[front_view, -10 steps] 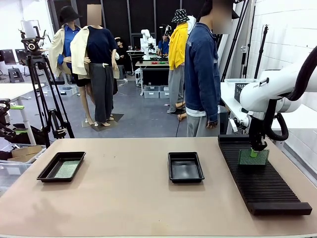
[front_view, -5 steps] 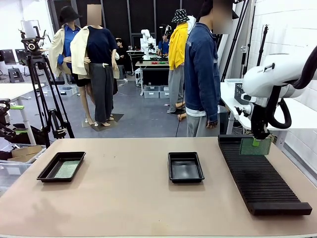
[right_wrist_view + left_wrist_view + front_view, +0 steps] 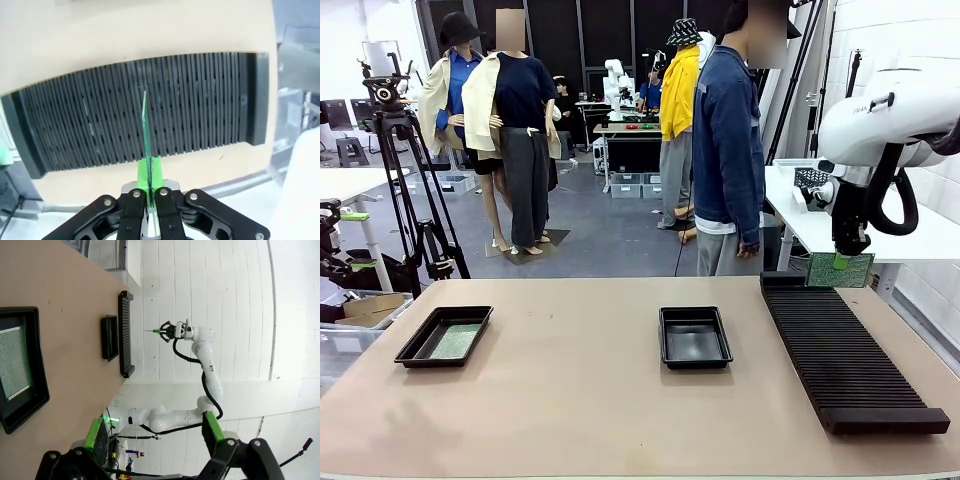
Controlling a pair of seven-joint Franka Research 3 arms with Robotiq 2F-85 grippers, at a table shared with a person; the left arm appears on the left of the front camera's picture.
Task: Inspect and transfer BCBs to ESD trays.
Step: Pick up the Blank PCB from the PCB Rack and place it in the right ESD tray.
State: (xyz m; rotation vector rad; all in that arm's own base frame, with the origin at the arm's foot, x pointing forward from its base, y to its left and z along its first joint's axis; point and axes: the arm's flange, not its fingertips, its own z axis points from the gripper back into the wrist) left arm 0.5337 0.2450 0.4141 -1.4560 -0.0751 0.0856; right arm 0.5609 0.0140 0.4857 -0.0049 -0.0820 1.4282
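- A green BCB [image 3: 840, 270] hangs upright in the air, clear of the table [image 3: 570, 420], at about 2 o'clock from the table's middle in the front view.
- The right gripper [image 3: 839, 262] is clamped on this board's top edge, pointing down, green pads pinching both faces; its wrist view sees the board edge-on.
- Below it lies the black slotted rack [image 3: 845, 365], running along the table's 3 o'clock side; the board is over its middle.
- The middle ESD tray [image 3: 696, 365] sits near the table's centre, glossy black inside.
- The left ESD tray [image 3: 425, 364] sits at 9 o'clock, with a second BCB [image 3: 455, 341] lying flat in it.
- The left gripper [image 3: 152, 430] has its fingers spread wide, nothing between them.
- A person [image 3: 725, 150] in a blue jacket stands beyond the table at about 1 o'clock.
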